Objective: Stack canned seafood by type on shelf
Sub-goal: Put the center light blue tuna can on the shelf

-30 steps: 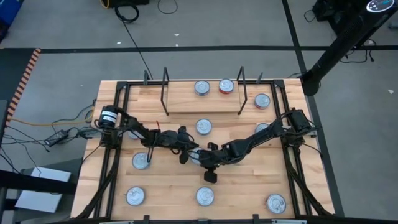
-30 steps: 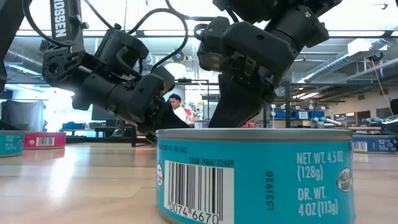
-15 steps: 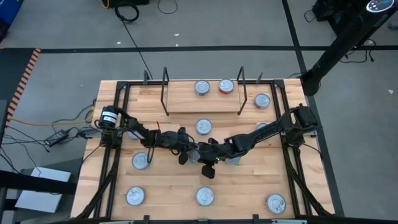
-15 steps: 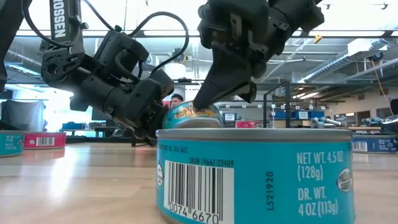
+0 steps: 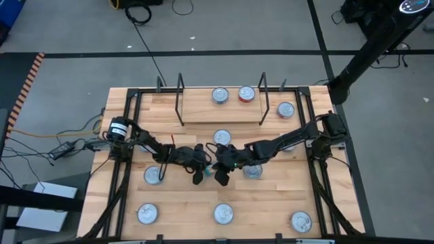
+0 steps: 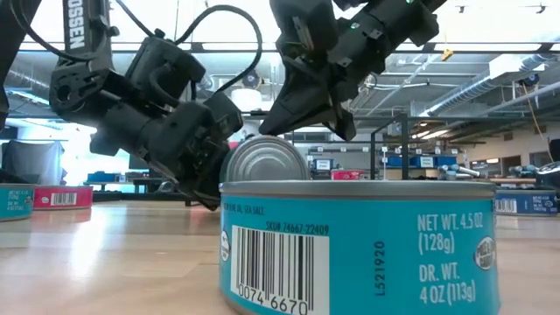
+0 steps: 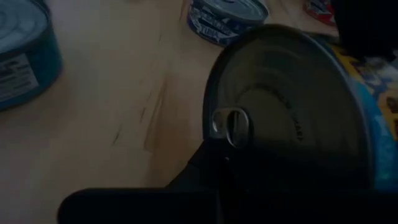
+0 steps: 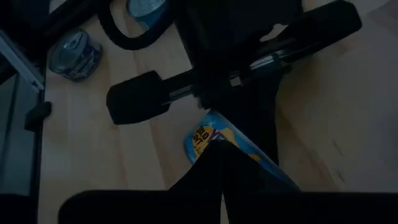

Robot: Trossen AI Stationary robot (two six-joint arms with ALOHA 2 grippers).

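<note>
A blue-labelled tin (image 6: pixel 265 159) stands on edge at the table's middle, its silver lid (image 7: pixel 286 118) turned toward the near edge. Its lower part is hidden behind a nearer tin. My right gripper (image 5: pixel 220 165) comes down on it from above and is shut on it. My left gripper (image 5: pixel 199 165) is close against the tin's left side (image 6: pixel 210 175); I cannot tell whether it touches. The light-wood shelf (image 5: pixel 203 112) with black wire uprights stands at the far middle, and a blue tin (image 5: pixel 220 95) and a red tin (image 5: pixel 246 95) stand at its far part. My right gripper is on the tin's upper rim (image 7: pixel 348 46), slanting down from above and from the table's right. The gripper itself hides the place of contact. The tin is tipped up on edge below it, with the label side (image 8: pixel 208 140) showing.
Loose tins lie around: one behind the grippers (image 5: pixel 222 138), one under the right arm (image 5: pixel 252 171), one at the left (image 5: pixel 154 175), three along the near edge (image 5: pixel 147 214) (image 5: pixel 224 213) (image 5: pixel 300 221) and one at the far right (image 5: pixel 286 110). Black frame rails run along both sides.
My right gripper has gone toward the table's left and far edges with the tin. The tin has come up from lying flat, first tilted with its label showing, and now stands on edge with its lid toward the near edge.
</note>
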